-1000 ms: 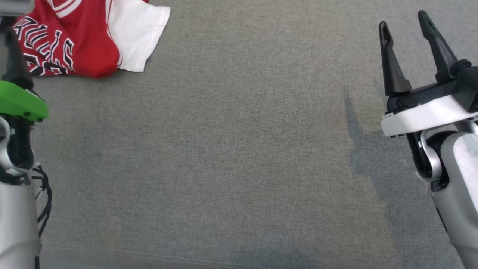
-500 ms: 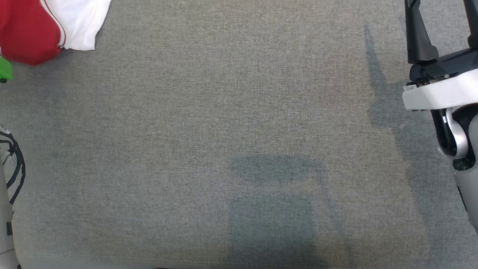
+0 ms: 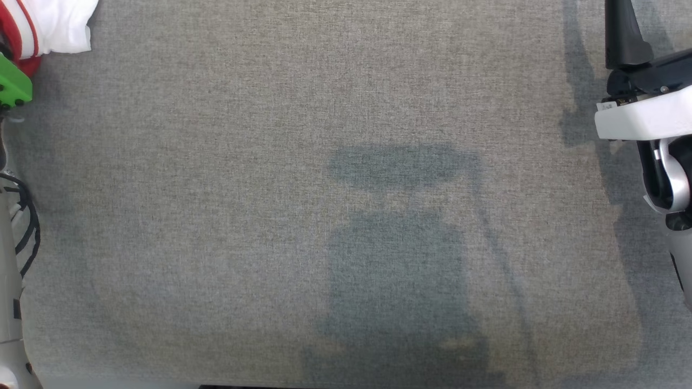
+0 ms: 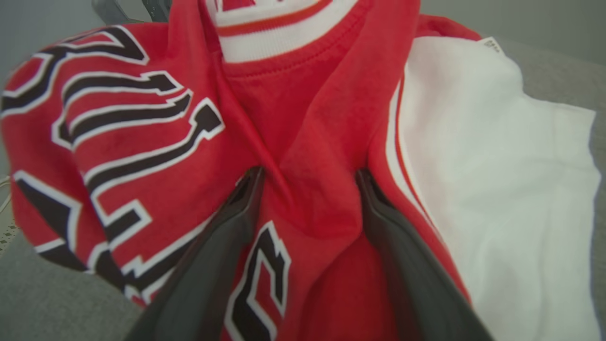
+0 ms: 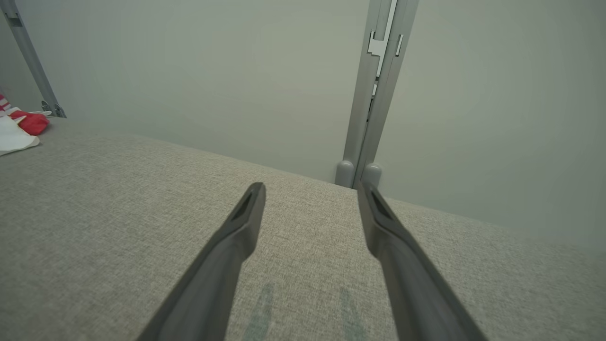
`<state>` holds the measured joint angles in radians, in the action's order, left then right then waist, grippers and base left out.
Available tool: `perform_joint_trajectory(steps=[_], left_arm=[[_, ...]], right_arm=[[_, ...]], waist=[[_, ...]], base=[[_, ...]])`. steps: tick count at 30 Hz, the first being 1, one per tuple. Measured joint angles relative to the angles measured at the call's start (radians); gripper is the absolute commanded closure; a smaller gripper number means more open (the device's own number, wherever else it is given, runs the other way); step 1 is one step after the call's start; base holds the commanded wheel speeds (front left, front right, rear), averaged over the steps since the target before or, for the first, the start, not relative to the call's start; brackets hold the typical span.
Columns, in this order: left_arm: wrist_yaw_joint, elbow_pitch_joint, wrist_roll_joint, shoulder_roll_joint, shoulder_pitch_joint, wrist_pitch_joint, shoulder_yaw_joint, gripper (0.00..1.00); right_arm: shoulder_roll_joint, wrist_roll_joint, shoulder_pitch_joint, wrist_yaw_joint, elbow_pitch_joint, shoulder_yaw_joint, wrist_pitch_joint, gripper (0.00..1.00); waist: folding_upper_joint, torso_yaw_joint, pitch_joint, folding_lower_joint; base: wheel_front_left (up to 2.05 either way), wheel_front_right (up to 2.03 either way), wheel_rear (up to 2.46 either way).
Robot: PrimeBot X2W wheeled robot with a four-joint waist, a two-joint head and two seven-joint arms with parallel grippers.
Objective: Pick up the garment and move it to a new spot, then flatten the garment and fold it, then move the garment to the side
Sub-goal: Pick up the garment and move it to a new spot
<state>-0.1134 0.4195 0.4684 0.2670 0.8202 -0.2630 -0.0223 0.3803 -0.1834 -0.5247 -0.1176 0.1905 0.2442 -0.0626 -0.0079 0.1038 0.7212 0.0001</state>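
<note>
The garment (image 4: 307, 118) is a crumpled red jersey with black-and-white lettering, a white collar band and a white sleeve. My left gripper (image 4: 307, 173) is open and pressed into it, with a raised fold of red cloth between the spread fingers. In the head view only the garment's white sleeve and a red edge (image 3: 54, 27) show at the top left corner, just above the green wrist piece (image 3: 13, 86) of my left arm. My right gripper (image 5: 310, 187) hovers open over bare grey cloth at the right, nothing between its fingers. One of its dark fingers (image 3: 623, 38) shows at the top right.
A grey fabric surface (image 3: 346, 97) spreads across the whole work area, with my own shadow in its middle. A pale wall with a metal post (image 5: 374, 94) bounds its far side. Black cables (image 3: 24, 227) hang by my left arm.
The head camera has shifted, so the garment now sits in the upper left corner and my shadow has come further into the middle. Both grippers have stayed open.
</note>
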Motion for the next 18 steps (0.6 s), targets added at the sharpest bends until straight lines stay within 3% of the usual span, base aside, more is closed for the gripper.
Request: perform_joint_trajectory(steps=[1,4,11,18], left_arm=[[0.0,0.004,-0.002,0.0,0.006,0.006,0.001,0.0],[0.008,0.024,-0.009,0.0,0.02,0.044,0.001,1.0],[0.046,0.057,-0.016,-0.003,0.027,0.127,0.024,1.0],[0.114,0.052,-0.049,0.003,0.074,0.251,0.04,1.0]], right_arm=[[0.0,0.0,-0.002,0.0,-0.001,0.0,-0.003,0.0],[-0.003,0.0,-0.004,0.0,-0.013,0.004,-0.014,0.0],[-0.022,-0.001,-0.004,0.0,-0.06,0.015,-0.05,0.0],[-0.052,-0.011,0.003,0.0,-0.134,0.02,-0.106,0.0]], waist=[[0.0,0.001,0.002,0.0],[0.0,0.002,0.002,0.0],[0.0,0.001,-0.028,0.0],[0.0,-0.007,-0.097,0.0]], base=[[0.0,0.0,0.0],[0.0,0.0,0.0],[0.0,0.0,0.0],[0.0,0.0,0.0]])
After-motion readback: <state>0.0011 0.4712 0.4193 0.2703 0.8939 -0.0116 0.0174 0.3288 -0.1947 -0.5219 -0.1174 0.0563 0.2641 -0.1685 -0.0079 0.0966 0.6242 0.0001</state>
